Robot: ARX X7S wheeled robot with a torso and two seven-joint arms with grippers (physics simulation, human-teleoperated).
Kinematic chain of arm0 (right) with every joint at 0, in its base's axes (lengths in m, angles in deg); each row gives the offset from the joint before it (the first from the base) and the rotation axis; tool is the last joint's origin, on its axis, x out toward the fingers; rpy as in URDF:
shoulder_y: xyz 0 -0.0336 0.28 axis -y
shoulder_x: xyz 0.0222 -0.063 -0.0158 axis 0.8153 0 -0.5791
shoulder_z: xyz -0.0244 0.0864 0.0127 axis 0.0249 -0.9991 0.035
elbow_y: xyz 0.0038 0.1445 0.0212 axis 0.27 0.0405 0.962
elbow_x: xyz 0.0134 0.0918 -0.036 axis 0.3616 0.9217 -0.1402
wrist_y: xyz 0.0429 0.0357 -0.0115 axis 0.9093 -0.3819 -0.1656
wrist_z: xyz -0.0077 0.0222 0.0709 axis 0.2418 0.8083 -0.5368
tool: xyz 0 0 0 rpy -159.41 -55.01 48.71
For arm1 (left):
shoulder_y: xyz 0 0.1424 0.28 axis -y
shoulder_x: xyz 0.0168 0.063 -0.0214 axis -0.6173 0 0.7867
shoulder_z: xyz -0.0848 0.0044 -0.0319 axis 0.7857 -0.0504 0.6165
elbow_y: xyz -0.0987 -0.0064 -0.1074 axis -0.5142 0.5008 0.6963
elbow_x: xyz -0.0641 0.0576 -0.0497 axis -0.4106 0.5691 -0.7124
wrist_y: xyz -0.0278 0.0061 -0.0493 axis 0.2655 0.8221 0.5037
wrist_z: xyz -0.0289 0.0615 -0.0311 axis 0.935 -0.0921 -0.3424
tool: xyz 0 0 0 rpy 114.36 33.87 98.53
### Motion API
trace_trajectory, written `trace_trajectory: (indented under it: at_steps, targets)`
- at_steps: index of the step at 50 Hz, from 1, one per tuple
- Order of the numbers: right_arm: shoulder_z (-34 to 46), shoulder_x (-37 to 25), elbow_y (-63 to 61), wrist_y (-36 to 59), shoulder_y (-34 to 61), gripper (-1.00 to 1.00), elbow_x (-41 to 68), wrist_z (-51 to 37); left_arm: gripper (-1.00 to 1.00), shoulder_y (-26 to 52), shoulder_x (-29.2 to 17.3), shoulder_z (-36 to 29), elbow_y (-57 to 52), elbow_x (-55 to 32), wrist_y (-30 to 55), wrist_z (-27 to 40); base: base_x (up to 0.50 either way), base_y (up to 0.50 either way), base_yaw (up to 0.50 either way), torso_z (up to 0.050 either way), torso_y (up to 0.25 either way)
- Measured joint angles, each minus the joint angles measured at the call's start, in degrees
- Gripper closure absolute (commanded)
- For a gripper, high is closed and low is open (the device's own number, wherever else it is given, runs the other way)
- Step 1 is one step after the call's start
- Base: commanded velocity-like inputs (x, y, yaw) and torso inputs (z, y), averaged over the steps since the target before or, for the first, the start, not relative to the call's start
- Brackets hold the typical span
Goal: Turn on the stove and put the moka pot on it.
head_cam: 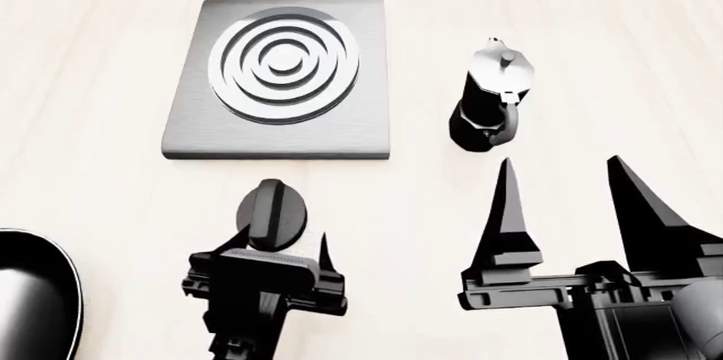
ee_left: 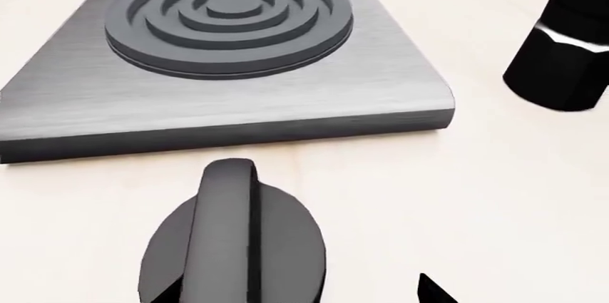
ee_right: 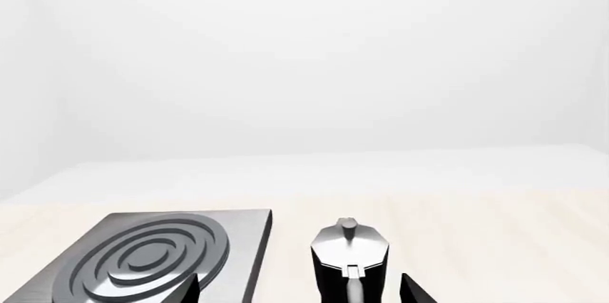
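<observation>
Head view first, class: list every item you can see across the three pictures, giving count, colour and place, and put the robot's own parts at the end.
stove: one, grey slab with ringed burner, far left-centre of the table.
knob: one, black, on the table just in front of the stove.
moka pot: one, black body with silver lid, upright, right of the stove, apart from it.
frying pan: one, black, at the near left edge, partly cut off.
table: one, pale wood.
left gripper: one, black, just in front of the knob.
right gripper: one, black, open, nearer than the moka pot.
</observation>
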Motion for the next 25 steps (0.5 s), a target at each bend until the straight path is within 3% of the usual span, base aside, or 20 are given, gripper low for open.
trace_trajectory:
  at_steps: [25]
  targets:
    - [1.5, -1.06, 0.08, -0.99, 1.12, -1.0, 0.3, -1.16, -1.0, 0.22, -0.18, -2.12, -0.02, 0.71, 0.26, 0.48, 0.0, 0.0, 0.0, 0.0, 0.0]
